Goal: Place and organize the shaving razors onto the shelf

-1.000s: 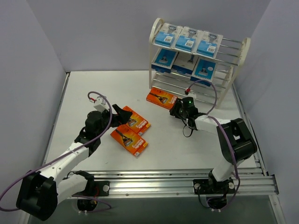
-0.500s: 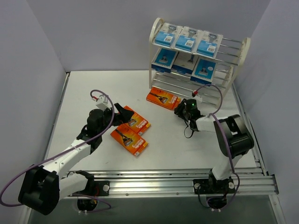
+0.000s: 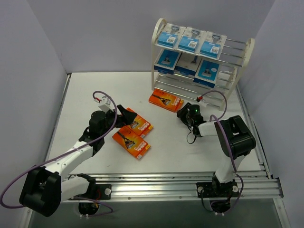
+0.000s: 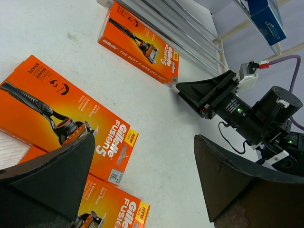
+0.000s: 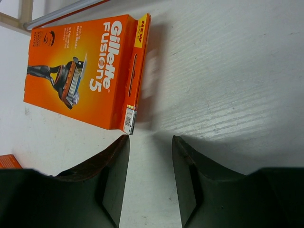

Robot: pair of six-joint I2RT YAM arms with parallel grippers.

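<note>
- Two grippers are in my views and neither one is carrying anything.
- My left gripper (image 4: 142, 142) is spread wide, well above the table (image 3: 95, 90), with only bare tabletop between its fingers (image 4: 52, 166).
- Under and ahead of one of those fingers lies the first orange Gillette Fusion5 box (image 4: 61, 118), flat and face up.
- A second orange box (image 4: 111, 211) lies flat just beside the first, nearer the arm bases. I cannot tell whether the two touch.
- My right gripper (image 5: 150, 138) has its jaws partly apart, and I see nothing but white table in the gap.
- A third orange box (image 5: 85, 71) lies flat and face up just beyond the right fingertips. Its near corner sits right off the tip of one finger (image 5: 109, 180), outside the jaws. I cannot tell whether they touch.
- From overhead, that third box rests on the table just in front of the shelf (image 3: 159, 28), near its left end frame and well apart from the other two boxes.
- The shelf stands at the far right of the table, behind the right arm.
- Three blue razor packs (image 3: 188, 42) lie in a row on its top tier.
- Three more packs (image 3: 167, 59) lie in a row on the middle tier.
- The bottom tier (image 3: 209, 92) shows its wire rods.
</note>
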